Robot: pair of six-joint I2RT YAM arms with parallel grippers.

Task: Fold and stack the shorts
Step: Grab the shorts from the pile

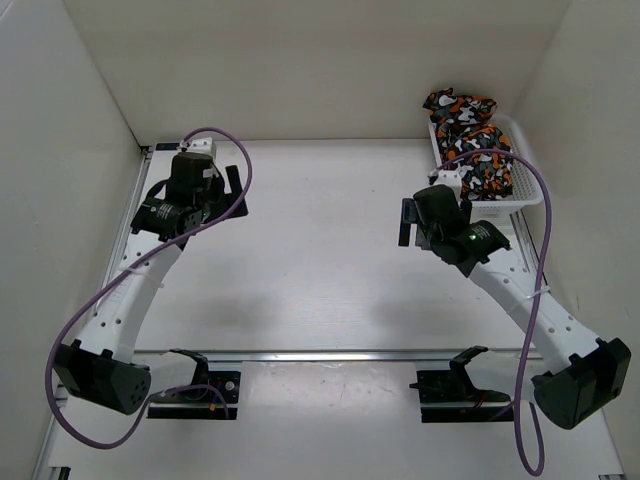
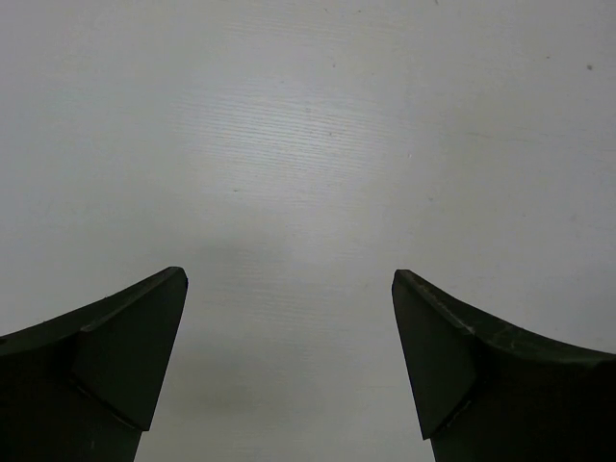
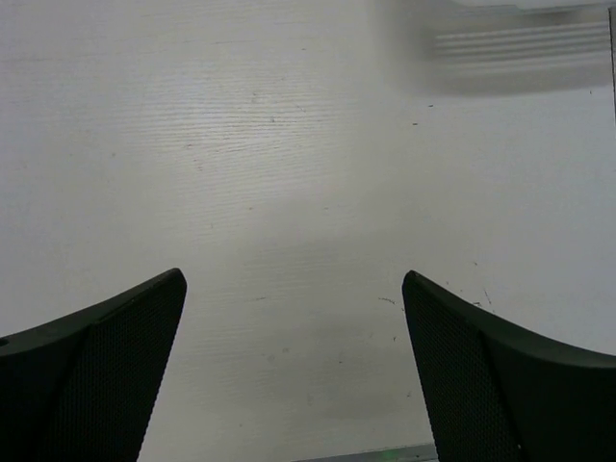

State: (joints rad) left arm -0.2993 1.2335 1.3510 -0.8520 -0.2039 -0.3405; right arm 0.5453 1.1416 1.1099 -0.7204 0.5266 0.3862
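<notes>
The shorts [image 1: 466,132], printed with orange, black, grey and white blobs, lie bunched in a pile in the white mesh basket [image 1: 528,196] at the back right. My right gripper [image 1: 433,218] hangs just left of the basket, open and empty, pointing down at bare table [image 3: 294,289]. My left gripper [image 1: 192,193] is at the back left, far from the shorts, open and empty over bare table [image 2: 289,289]. The shorts show in neither wrist view.
White walls close in the table on the left, back and right. A metal rail [image 1: 330,354] runs across the near side, in front of the arm bases. Purple cables [image 1: 545,260] loop along both arms. A blurred basket shadow [image 3: 520,48] is at the right wrist view's top.
</notes>
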